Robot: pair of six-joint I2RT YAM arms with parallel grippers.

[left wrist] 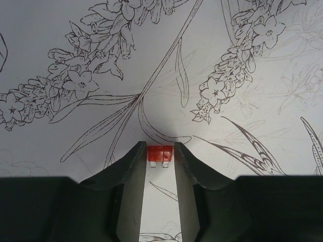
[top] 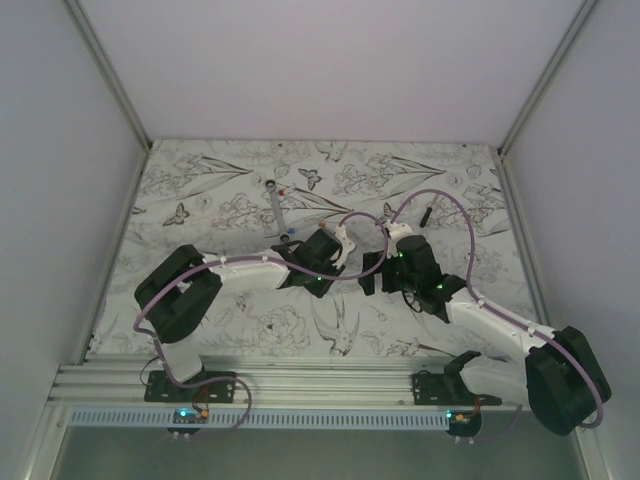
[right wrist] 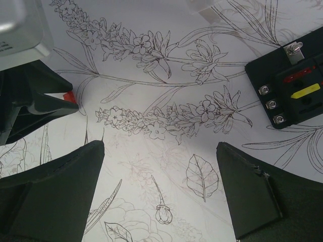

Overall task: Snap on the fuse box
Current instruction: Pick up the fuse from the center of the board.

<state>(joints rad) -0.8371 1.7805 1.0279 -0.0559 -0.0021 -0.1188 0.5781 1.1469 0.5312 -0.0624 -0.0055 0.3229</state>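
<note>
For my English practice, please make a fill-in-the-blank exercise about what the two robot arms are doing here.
1. The left pincer is closed on a small ___ fuse.
2. The right pincer is wide ___ and holds nothing.
3. In the right wrist view, the fuse box has a ___ body.

Missing words: red; open; black.

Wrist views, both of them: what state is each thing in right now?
Left end effector: shut on the red fuse.
Red fuse: pinched at its sides, prongs pointing toward the camera.
Right end effector: open, holding nothing.
Fuse box: lying face up, partly filled.
</note>
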